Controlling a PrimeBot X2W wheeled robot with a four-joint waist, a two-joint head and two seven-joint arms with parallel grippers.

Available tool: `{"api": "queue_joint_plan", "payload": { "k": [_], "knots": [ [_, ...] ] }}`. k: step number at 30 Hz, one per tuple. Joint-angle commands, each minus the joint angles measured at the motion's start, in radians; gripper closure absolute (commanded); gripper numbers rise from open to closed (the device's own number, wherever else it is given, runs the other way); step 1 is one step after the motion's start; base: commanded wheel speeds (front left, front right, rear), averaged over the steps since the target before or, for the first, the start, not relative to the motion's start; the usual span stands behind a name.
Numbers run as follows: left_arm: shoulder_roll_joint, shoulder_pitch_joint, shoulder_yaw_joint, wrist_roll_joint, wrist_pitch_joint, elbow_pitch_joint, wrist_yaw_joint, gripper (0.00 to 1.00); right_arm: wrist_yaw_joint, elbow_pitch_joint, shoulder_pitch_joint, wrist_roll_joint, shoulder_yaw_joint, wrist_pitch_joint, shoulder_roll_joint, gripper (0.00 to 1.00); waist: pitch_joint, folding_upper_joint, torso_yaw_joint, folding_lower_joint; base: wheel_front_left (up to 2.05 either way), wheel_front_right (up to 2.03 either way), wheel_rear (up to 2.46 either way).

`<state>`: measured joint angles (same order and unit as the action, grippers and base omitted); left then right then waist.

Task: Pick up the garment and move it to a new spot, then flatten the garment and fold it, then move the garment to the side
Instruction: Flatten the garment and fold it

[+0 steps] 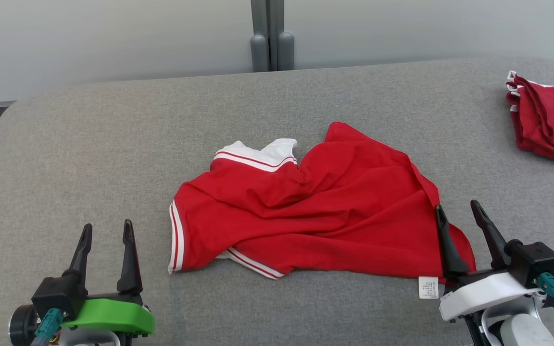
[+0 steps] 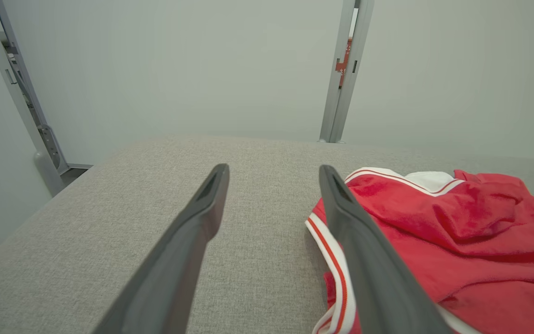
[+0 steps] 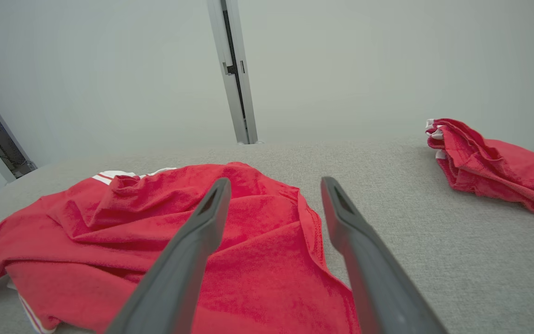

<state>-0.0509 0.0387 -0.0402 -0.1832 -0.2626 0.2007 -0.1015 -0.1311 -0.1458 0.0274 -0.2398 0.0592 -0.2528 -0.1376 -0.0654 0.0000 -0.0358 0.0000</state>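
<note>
Head view first: the red garment (image 1: 325, 211) lies crumpled in the middle of the grey padded surface (image 1: 113, 144), its white collar with red striping turned toward the far edge, a striped sleeve hem at its left end and a small white label (image 1: 428, 287) poking out at its near right corner. The left gripper (image 1: 107, 225) sits low on the left, fingers spread wide with nothing between them, well apart from the cloth. The right gripper (image 1: 457, 205) is low on the right, fingers also spread, its inner finger rising in front of the garment's right edge. Far right, a second red pile (image 1: 548, 122) sits folded near the surface's corner, and a grey post (image 1: 271, 36) stands behind the far edge. Over to the left wrist view: both dark fingers splayed, the left-hand one over bare grey fabric, the other in front of the red garment, the striped sleeve just beside the right-hand finger. Now the right wrist view: fingers apart again, one over the red cloth, the other over grey surface, the garment's stitched hem running between them; nothing is pinched, and whether a finger touches the cloth I cannot tell. The second pile shows at the upper right.
</note>
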Motion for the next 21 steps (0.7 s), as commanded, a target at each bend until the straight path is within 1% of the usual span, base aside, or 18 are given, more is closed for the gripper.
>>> {"api": "queue_joint_plan", "payload": {
  "k": [1, 4, 11, 16, 21],
  "knots": [
    [0.0, -0.014, 0.001, 0.006, -0.003, 0.006, -0.003, 0.0, 0.001, 0.005, 0.011, 0.01, 0.006, -0.007, 0.005, 0.0, 0.003, 0.0, 0.0, 0.0, 0.0, 0.0, 0.0],
    [-0.003, 0.004, 0.024, 0.019, -0.003, 0.018, -0.012, 0.0, 0.001, 0.003, 0.016, 0.022, 0.022, -0.01, 0.017, 0.0, 0.002, 0.0, 0.001, 0.0, 0.0, 0.0, 0.0],
    [-0.045, 0.101, 0.083, 0.042, -0.002, 0.069, -0.023, 0.0, 0.001, -0.01, 0.037, 0.031, 0.038, -0.013, 0.017, 0.0, -0.027, 0.0, 0.017, 0.0, 0.0, 0.0, 0.0],
    [-0.073, 0.186, 0.134, 0.024, 0.0, 0.177, -0.028, 0.0, 0.001, -0.025, 0.052, 0.036, 0.034, -0.012, 0.023, 0.0, -0.064, 0.0, 0.041, 0.0, 0.0, 0.0, 0.0],
    [-0.094, 0.259, 0.186, -0.008, 0.036, 0.303, -0.029, 0.0, 0.001, -0.034, 0.075, 0.041, 0.033, -0.012, 0.029, 0.0, -0.105, 0.0, 0.069, 0.0, 0.0, 0.0, 0.0]
  ]
}}
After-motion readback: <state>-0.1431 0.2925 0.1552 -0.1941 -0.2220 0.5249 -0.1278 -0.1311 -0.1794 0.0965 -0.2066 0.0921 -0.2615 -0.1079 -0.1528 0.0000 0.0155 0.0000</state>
